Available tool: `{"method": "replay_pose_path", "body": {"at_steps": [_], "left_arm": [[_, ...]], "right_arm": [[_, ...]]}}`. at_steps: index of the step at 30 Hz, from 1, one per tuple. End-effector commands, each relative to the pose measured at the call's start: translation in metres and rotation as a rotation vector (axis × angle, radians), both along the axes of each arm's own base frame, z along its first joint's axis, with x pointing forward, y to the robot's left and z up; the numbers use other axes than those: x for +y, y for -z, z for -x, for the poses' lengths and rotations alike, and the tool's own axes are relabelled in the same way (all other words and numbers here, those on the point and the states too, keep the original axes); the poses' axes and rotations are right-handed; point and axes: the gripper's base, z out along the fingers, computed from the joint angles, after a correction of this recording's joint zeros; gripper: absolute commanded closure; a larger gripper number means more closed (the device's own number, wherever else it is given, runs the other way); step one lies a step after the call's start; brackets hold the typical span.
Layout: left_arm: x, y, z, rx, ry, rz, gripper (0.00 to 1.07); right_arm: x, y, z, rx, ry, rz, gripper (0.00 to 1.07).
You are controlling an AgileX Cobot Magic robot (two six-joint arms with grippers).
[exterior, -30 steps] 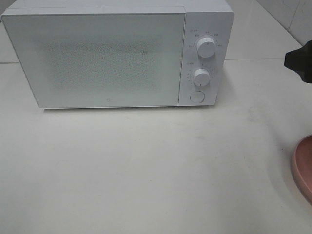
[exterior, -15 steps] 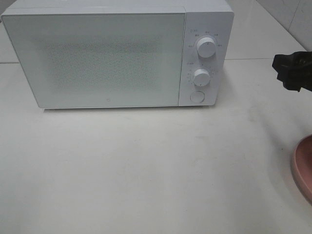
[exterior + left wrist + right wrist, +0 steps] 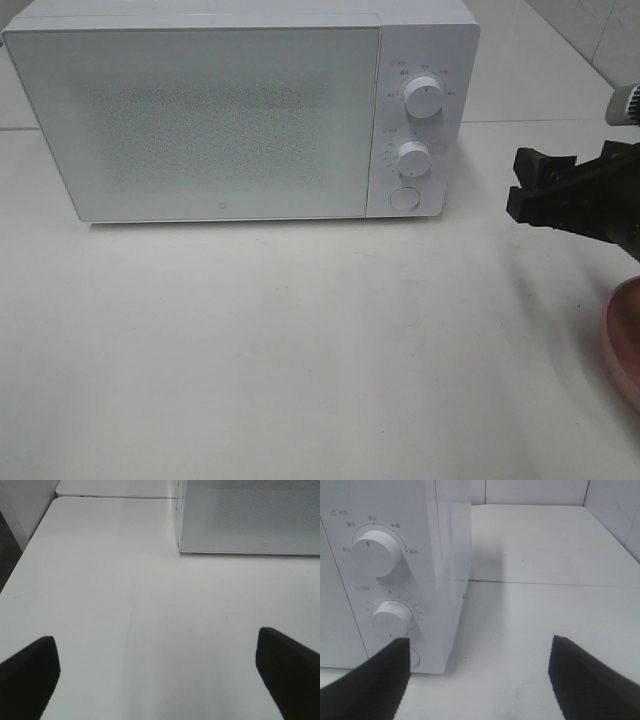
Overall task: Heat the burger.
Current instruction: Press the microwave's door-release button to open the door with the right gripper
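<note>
The burger is out of view in every frame. A white microwave (image 3: pixel 200 120) stands at the back of the table with its door closed. My right gripper (image 3: pixel 520 185) comes in from the right edge, open and empty, its fingertips pointing at the microwave's control panel and a short way to the right of it. In the right wrist view this gripper (image 3: pixel 480 680) faces the upper knob (image 3: pixel 375 552) and the lower knob (image 3: pixel 392 617). My left gripper (image 3: pixel 157 680) is open and empty above bare table, near the microwave's (image 3: pixel 250 520) left front corner; the high view does not show it.
The rim of a round pink plate (image 3: pixel 622 345) shows at the right edge of the table, below my right arm. A round button (image 3: pixel 403 198) sits under the two knobs. The white table (image 3: pixel 300 350) stretches in front of the microwave.
My right gripper has moved in from the right edge toward the microwave's control panel and a little lower. The microwave door stays closed.
</note>
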Motion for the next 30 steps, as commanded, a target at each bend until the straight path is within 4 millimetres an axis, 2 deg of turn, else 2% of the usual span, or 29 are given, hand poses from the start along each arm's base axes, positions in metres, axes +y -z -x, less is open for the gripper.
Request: {"method": "replay_pose_path", "body": {"at_steps": [1, 7, 12, 30], "left_arm": [[-0.001, 0.0, 0.002, -0.028, 0.004, 0.0, 0.07], [-0.001, 0.0, 0.002, -0.028, 0.004, 0.0, 0.07], [-0.001, 0.0, 0.002, -0.028, 0.004, 0.0, 0.07], [-0.001, 0.0, 0.002, -0.027, 0.004, 0.0, 0.07]], "right_arm": [[0.003, 0.0, 0.0, -0.041, 0.044, 0.023, 0.32], [0.02, 0.008, 0.002, -0.095, 0.045, 0.046, 0.32], [0.04, 0.018, 0.007, -0.118, -0.032, 0.089, 0.32], [0.069, 0.034, 0.006, -0.104, 0.005, 0.089, 0.32]]}}
